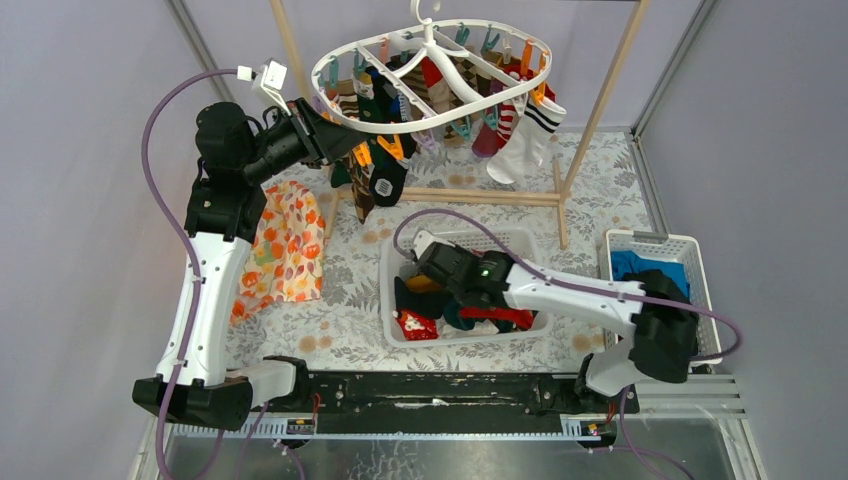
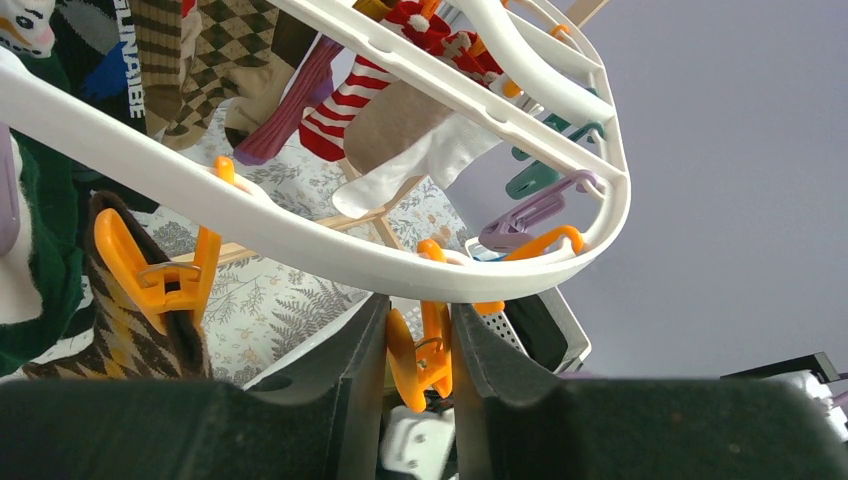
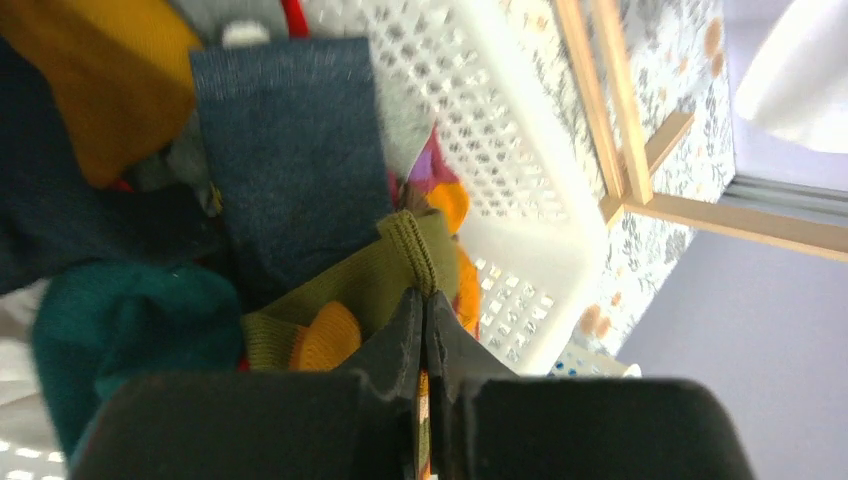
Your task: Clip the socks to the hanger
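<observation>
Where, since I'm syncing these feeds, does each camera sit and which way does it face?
Top external: above and behind the bases, looking down on the table; both arms show.
Left wrist: looks across at the hanger; left gripper clamps an orange clip.
Right wrist: looks down into the basket; right gripper pinches an olive sock.
Shared: top and left wrist both see the hanger; top and right wrist the basket.

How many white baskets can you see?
2. The middle basket sits in the centre, holding loose socks. The right basket stands at the far right, holding blue and black clothes. No more seem hidden.
</observation>
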